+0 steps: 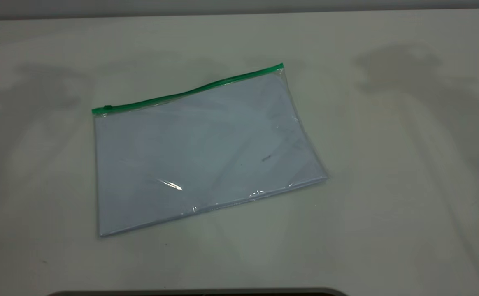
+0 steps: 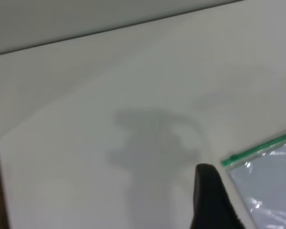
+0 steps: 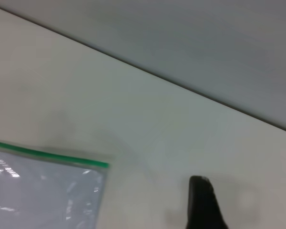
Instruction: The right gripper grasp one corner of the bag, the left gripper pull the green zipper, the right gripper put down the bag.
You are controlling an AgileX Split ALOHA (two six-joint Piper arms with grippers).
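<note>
The bag lies flat on the white table, a clear bluish pouch turned slightly askew. The green zipper runs along its far long edge, with the small slider tab at the left end. Neither gripper shows in the exterior view. In the left wrist view, my left gripper hangs above bare table just beside the bag's slider-end corner and the green zipper. In the right wrist view, my right gripper hovers over bare table, apart from the bag's other zipper corner.
The table is bare white all round the pouch. Soft shadows of the arms fall on it at the left and the right. A dark rim borders the near edge.
</note>
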